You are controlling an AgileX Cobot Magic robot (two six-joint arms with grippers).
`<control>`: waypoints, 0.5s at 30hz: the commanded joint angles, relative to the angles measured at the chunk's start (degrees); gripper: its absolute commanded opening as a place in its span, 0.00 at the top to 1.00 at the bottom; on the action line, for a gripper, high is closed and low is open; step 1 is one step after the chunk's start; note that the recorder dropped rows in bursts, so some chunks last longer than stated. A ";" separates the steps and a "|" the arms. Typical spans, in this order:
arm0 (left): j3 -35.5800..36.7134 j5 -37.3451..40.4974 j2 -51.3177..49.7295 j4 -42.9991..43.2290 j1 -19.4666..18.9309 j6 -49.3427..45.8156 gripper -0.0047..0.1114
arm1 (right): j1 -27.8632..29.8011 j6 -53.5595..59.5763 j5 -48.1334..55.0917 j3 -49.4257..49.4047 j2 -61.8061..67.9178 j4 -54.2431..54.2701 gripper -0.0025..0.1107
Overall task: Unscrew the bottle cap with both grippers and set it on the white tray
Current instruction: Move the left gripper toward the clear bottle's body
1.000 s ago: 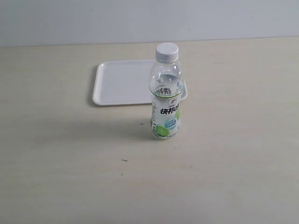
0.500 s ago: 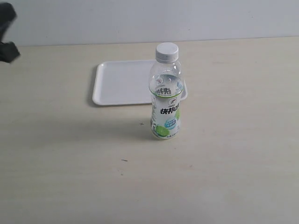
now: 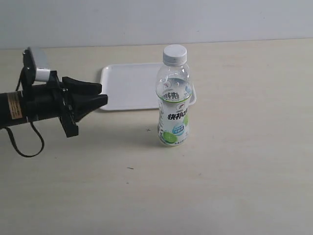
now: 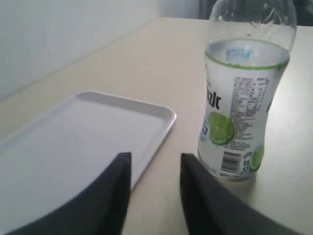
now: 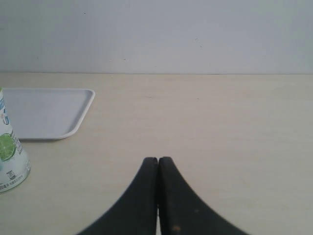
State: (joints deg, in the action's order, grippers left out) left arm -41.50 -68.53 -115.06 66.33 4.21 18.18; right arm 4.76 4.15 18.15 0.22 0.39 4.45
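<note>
The clear bottle [image 3: 173, 107] with its white-and-green label stands upright on the table, the white ribbed cap [image 3: 175, 54] screwed on top. Behind it lies the white tray [image 3: 128, 86]. My left gripper [image 3: 100, 94] reaches in from the left above the table, open and holding nothing, well short of the bottle. In the left wrist view the bottle [image 4: 242, 93] stands beyond the left gripper [image 4: 155, 159], with the tray [image 4: 73, 142] beside it. My right gripper [image 5: 157, 160] is shut with nothing in it; the bottle [image 5: 11, 152] and tray [image 5: 46, 110] sit far off to its side. It is outside the exterior view.
A pale beige table [image 3: 234, 186] runs up to a light grey wall [image 3: 146, 19] at the back. The left arm's black cylindrical body with an orange label [image 3: 14, 107] and a looping cable [image 3: 24, 147] hang over the table's left side.
The left arm has swung into the exterior view from the upper left edge and now reaches toward the bottle. The bottle and tray have not moved.
</note>
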 commanded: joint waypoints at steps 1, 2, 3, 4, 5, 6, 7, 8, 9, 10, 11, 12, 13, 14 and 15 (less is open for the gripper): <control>-3.35 -1.43 -6.11 0.40 2.30 -0.42 0.38 | -0.13 0.18 -0.33 -0.22 -0.39 -0.15 0.98; -3.79 -1.43 -7.01 0.40 3.00 -0.42 0.33 | -0.13 0.18 -0.33 -0.22 -0.39 -0.15 0.98; -4.40 -1.43 -8.27 0.40 4.10 -0.42 0.27 | -0.13 0.18 -0.33 -0.22 -0.39 -0.15 0.98; -4.83 -1.43 -8.98 0.40 4.94 -0.42 0.24 | -0.13 0.18 -0.33 -0.22 -0.39 -0.15 0.98; -5.30 -1.43 -9.61 0.29 6.04 -0.73 0.21 | -0.13 0.18 -0.33 -0.22 -0.39 -0.15 0.98; -6.03 -1.43 -10.44 0.29 7.16 -1.25 0.19 | -0.13 0.18 -0.33 -0.22 -0.39 -0.15 0.98; -6.54 -1.43 -10.92 -0.04 8.30 -1.65 0.18 | -0.13 0.18 -0.33 -0.22 -0.39 -0.15 0.98; -7.17 -1.43 -11.55 -1.07 9.39 -1.74 0.17 | -0.13 0.18 -0.33 -0.22 -0.39 -0.15 0.98; -8.44 -1.43 -12.59 -2.98 11.23 -1.74 0.17 | -0.13 0.18 -0.33 -0.22 -0.39 -0.15 0.98; -9.01 -1.43 -13.00 -4.35 12.12 -1.74 0.17 | -0.13 0.18 -0.33 -0.22 -0.39 -0.15 0.98; -9.84 -1.43 -13.47 -7.33 13.75 -1.74 0.17 | -0.13 0.18 -0.33 -0.22 -0.39 -0.15 0.98; -10.08 -1.43 -13.57 -8.87 14.61 -1.63 0.17 | -0.13 0.18 -0.33 -0.22 -0.39 -0.15 0.98; -10.93 -1.43 -13.72 -10.55 16.21 -1.63 0.17 | -0.13 0.18 -0.33 -0.22 -0.39 -0.15 0.98; -11.32 -1.43 -13.72 -11.26 16.96 -1.63 0.17 | -0.13 0.18 -0.33 -0.22 -0.39 -0.15 0.98; -12.26 -1.43 -13.72 -11.58 18.13 -1.63 0.17 | -0.13 0.18 -0.33 -0.22 -0.39 -0.15 0.98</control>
State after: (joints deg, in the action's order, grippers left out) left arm -52.60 -69.00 -128.80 56.63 20.66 16.53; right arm 4.76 4.15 18.15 0.22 0.39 4.45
